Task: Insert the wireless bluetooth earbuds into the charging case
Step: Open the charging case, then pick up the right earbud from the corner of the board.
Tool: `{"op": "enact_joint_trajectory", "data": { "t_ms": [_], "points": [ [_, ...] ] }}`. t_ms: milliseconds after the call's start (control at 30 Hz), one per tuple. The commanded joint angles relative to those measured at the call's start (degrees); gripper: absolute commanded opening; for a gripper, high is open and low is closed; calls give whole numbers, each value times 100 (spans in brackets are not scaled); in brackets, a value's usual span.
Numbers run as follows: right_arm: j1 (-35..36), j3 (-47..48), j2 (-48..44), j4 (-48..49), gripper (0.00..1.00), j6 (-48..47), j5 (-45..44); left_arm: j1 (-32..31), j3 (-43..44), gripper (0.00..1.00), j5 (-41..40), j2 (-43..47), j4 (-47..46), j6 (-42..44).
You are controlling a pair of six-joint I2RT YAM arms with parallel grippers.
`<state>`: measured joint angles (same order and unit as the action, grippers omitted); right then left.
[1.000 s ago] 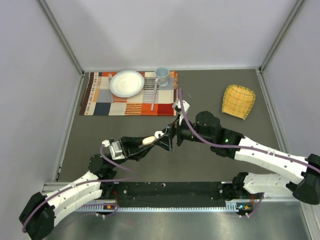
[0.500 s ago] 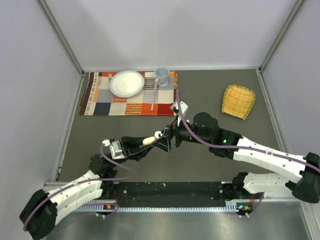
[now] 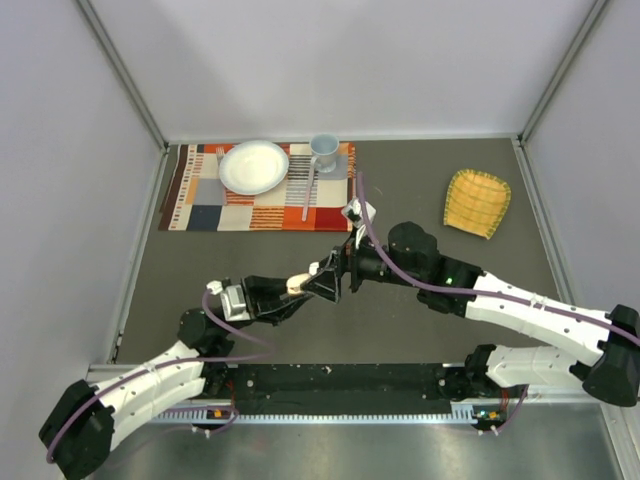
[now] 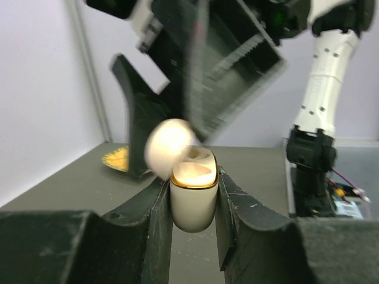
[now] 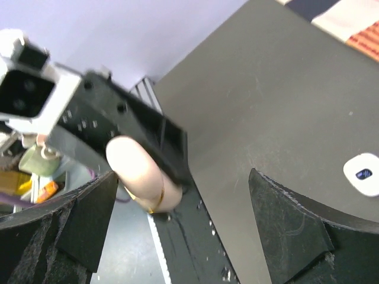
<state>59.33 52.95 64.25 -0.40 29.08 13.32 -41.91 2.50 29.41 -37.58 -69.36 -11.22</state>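
Case (image 4: 192, 208) first: the cream charging case sits upright in my left claw (image 4: 194, 189), clamped between both black fingers (image 4: 155, 222) and lifted off the dark table (image 3: 250, 245). Its rounded lid (image 4: 169, 142) is swung open to one side above a thin gold rim. Pale shapes show inside the opening, but I cannot tell whether they are the earbuds; I cannot pick out a bud anywhere else.

My right claw (image 5: 183, 177) is spread wide and grips nothing. From its wrist, the case (image 5: 139, 171) shows between its two fingers (image 5: 89, 216), held by the left claw's black fingers. From above, the two claws meet tip to tip over the middle of the table, the right claw (image 3: 330, 280) just beside the case (image 3: 297, 283).

A small white rounded thing (image 5: 362, 173) with a dark mark lies flat on the table, apart from both claws.

At the far edge lies a striped placemat (image 3: 215, 205) bearing a white plate (image 3: 253, 166), a pale blue cup (image 3: 323, 150) and a spoon (image 3: 308, 195). A yellow cloth (image 3: 477, 202) lies far right.
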Motion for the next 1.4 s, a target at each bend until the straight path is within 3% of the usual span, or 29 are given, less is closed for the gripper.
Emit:
{"op": "enact_joint_trajectory", "data": {
  "t_ms": [0,200,467,833,933,1200,1367],
  "points": [
    [-194,269,53,708,91,124,-594,-98,-312,0,847,119,-262,-29],
    [-229,295,53,770,91,151,-515,-98,-303,0,768,233,-166,-20],
    [-247,286,-290,937,92,45,-497,-98,-391,0,93,471,291,190],
    [-431,418,-738,49,98,-280,-2007,-98,-435,0,-164,585,485,287],
    [-773,471,-625,-793,99,95,-2657,-98,-409,0,-146,629,520,244],
    [-2749,260,122,-2147,98,941,-2334,-98,-356,0,-181,1103,854,252],
    [-3120,356,964,-2481,90,933,-2492,-98,-364,0,-295,1367,1188,331]
  ]
}}
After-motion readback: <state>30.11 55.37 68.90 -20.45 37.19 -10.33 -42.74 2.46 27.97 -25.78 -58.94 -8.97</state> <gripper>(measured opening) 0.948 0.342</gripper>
